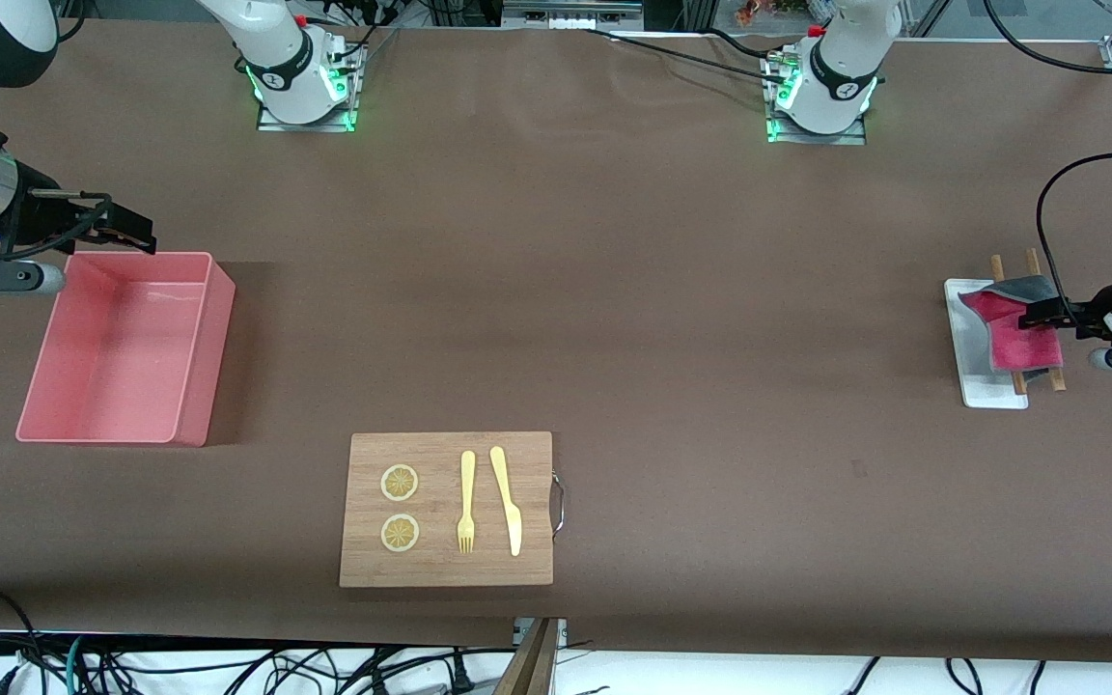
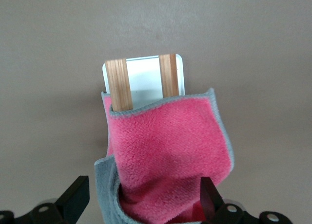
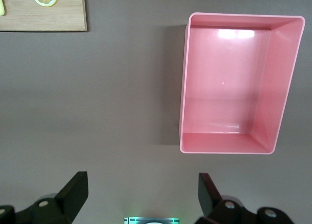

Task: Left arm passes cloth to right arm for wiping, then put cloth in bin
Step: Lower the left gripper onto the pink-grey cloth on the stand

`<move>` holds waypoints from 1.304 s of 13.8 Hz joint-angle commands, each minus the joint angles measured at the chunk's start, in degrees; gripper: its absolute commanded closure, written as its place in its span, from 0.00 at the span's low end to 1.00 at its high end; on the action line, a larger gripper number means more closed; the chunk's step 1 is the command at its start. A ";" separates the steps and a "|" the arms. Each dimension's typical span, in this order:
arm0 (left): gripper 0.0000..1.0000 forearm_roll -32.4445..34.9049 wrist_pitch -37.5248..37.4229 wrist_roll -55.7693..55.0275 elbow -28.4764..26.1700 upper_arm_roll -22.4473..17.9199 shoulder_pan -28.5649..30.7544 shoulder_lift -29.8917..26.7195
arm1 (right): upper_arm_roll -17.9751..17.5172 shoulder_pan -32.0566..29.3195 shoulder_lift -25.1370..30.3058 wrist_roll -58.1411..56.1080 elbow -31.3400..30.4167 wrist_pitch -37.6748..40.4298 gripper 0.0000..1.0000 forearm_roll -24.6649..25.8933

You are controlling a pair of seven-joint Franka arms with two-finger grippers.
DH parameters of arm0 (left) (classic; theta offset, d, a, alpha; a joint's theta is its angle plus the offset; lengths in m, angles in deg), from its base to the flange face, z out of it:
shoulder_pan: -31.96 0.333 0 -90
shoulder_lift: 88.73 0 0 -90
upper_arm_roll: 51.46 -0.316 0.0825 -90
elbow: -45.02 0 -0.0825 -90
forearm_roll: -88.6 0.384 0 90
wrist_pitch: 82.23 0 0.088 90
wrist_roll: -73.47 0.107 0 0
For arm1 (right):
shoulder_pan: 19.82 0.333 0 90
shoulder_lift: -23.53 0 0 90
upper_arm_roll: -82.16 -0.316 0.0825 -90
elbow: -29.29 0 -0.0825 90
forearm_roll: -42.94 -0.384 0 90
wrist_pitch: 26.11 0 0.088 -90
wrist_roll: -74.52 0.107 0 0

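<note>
The cloth [image 1: 1012, 333], crimson-pink with a grey underside, hangs draped over a wooden rack on a small white tray [image 1: 986, 386] at the left arm's end of the table. My left gripper [image 1: 1039, 317] is low over it and open. In the left wrist view the cloth [image 2: 170, 146] bulges up between the spread fingers [image 2: 74, 197] of the left gripper [image 2: 142, 199]. The pale pink bin [image 1: 131, 347] stands empty at the right arm's end. My right gripper [image 1: 136, 235] hangs open over the table beside the bin's rim, holding nothing. The right wrist view shows the bin [image 3: 234, 83] ahead of the right gripper [image 3: 141, 195].
A wooden cutting board [image 1: 447, 509] near the table's front edge carries two lemon slices [image 1: 400, 483], a yellow fork [image 1: 466, 502] and a yellow knife [image 1: 508, 500]. Two wooden bars of the rack run lengthwise above the white tray under the cloth.
</note>
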 commanded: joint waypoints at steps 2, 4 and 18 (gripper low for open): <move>0.03 -0.25 -0.68 1.90 0.62 0.63 0.99 0.58 | -0.28 -0.17 -0.62 -0.98 1.04 0.70 0.00 0.62; 0.06 -0.34 -0.77 3.57 0.88 0.63 1.16 0.40 | -0.28 -0.26 -0.71 -0.89 0.95 0.97 0.00 0.62; 0.49 -0.43 -2.44 4.01 2.20 0.63 2.04 0.31 | -0.20 -0.70 -2.12 -0.89 0.95 1.23 0.00 0.80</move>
